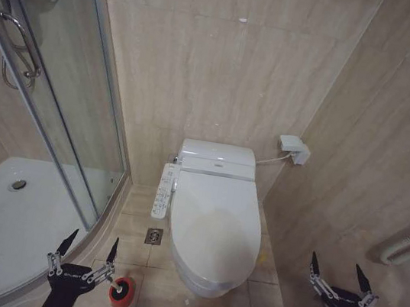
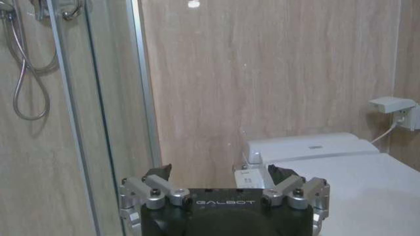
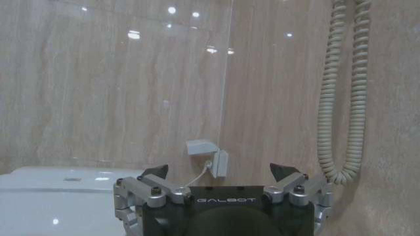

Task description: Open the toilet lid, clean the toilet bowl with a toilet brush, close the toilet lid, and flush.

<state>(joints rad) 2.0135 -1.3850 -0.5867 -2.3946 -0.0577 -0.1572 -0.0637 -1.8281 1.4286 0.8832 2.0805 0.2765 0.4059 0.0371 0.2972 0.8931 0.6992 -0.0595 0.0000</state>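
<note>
Lid: glossy white oval, shut flat over the bowl, against the back wall; bowl interior hidden, only its white front rim shows below the lid. Brush: dark head standing in its red round cup on the floor tile, front-left of the bowl, near shower tray edge.

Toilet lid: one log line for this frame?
toilet lid: closed | toilet brush: in holder | left gripper: open, idle | right gripper: open, idle
</note>
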